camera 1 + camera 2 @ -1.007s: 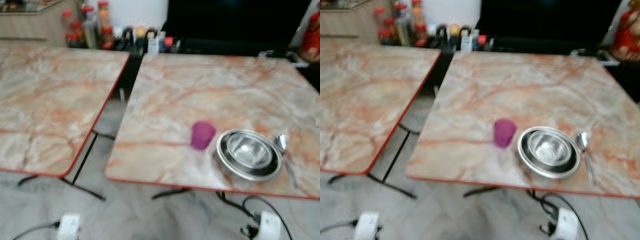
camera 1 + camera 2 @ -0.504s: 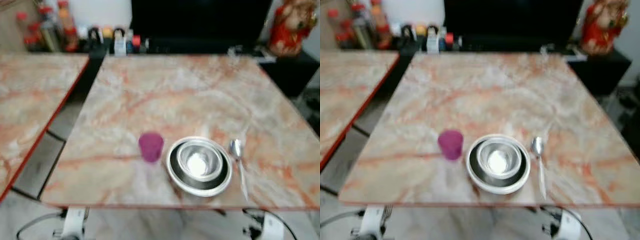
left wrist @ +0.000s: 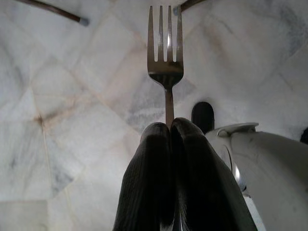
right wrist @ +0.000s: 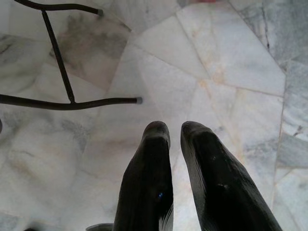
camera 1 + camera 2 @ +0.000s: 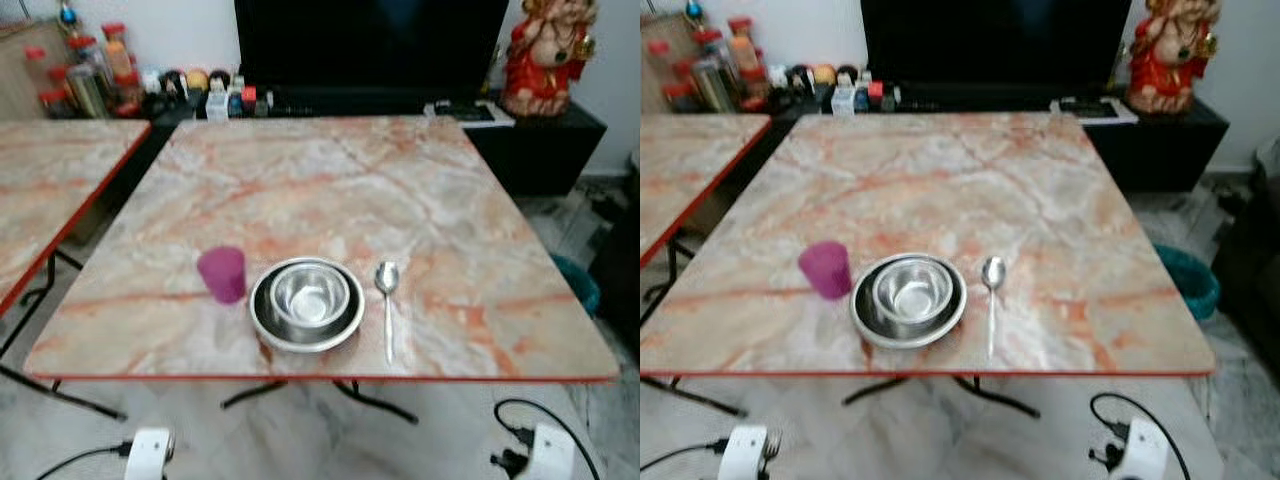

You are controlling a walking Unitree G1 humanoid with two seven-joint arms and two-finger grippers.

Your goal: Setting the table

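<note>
A marble table (image 5: 330,180) with a red edge stands before me. Near its front edge a purple cup (image 5: 222,273) stands left of a steel bowl (image 5: 309,294) nested in a steel plate (image 5: 268,325). A spoon (image 5: 387,300) lies right of the plate, bowl end away from me. My left gripper (image 3: 170,126) hangs low over the floor, shut on the handle of a fork (image 3: 166,62), whose tines also show by the left wrist (image 5: 770,445). My right gripper (image 4: 174,128) hangs over the floor tiles, slightly open with nothing in it.
A second marble table (image 5: 45,190) stands to the left across a narrow gap. Bottles and jars (image 5: 90,80), a black cabinet (image 5: 530,140) and a red figurine (image 5: 545,55) line the back. A teal bin (image 5: 1185,280) sits at the right. Cables (image 5: 520,425) run to my grippers.
The whole picture has shifted and sharpened as the camera turned: the set table now sits in the middle of the view. The cup, bowl, plate and spoon keep their places on it.
</note>
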